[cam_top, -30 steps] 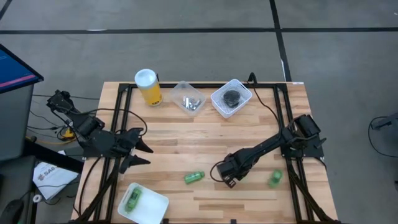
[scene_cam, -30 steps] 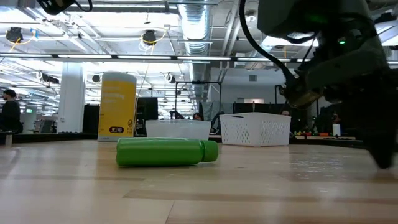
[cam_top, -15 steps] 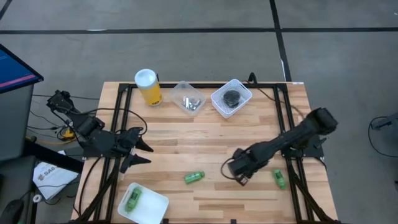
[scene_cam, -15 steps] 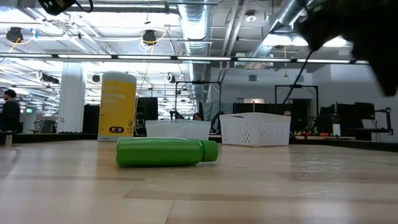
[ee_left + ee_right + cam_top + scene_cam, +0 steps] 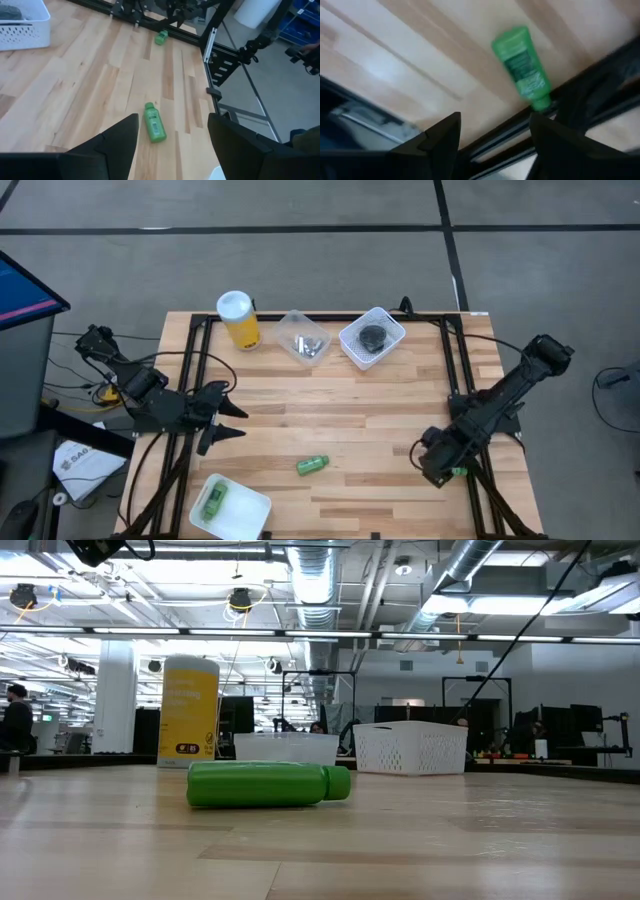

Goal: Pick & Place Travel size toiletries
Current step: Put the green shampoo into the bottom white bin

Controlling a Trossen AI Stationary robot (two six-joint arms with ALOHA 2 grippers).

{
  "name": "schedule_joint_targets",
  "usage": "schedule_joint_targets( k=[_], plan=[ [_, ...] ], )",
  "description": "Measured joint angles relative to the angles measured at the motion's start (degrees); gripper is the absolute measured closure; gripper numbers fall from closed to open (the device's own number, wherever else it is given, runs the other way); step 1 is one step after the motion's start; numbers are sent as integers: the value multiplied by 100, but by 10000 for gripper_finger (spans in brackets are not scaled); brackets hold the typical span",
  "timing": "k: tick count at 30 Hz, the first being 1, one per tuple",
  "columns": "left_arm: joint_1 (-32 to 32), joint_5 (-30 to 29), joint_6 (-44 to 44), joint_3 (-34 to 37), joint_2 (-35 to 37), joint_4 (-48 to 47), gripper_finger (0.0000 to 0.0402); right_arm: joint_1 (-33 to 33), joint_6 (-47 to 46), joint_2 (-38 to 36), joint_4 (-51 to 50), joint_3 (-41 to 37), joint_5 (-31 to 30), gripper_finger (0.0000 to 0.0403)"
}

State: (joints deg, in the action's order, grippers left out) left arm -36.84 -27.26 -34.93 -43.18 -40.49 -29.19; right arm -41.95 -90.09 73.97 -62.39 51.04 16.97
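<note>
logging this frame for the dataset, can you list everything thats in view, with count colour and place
green mini bottles: 3, green; one lying mid-table near the front, one at the right edge by the frame rail, one in the white tub
white tub: 1, front left corner
yellow canister: 1, white lid, back left
clear tub: 1, back centre, holding silvery tubes
white basket: 1, back, right of the clear tub, holding dark round pieces
table: 1, light wood
left gripper: open, left side, idle
right gripper: open, above the right-edge bottle
</note>
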Motion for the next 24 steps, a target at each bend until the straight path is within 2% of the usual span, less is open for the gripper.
schedule_joint_targets(
  k=[7,10,15,24],
  plan=[
    [2,-25,32,0,0,0,166,-242,1174,354,176,-408,-157,155],
    [2,-23,34,0,0,0,166,-166,1315,549,302,-510,-200,135],
    [2,-23,36,0,0,0,166,-68,1447,869,1144,-681,-59,106],
    [2,-18,39,0,-1,-5,166,4,1851,1450,1207,-756,27,99]
  ],
)
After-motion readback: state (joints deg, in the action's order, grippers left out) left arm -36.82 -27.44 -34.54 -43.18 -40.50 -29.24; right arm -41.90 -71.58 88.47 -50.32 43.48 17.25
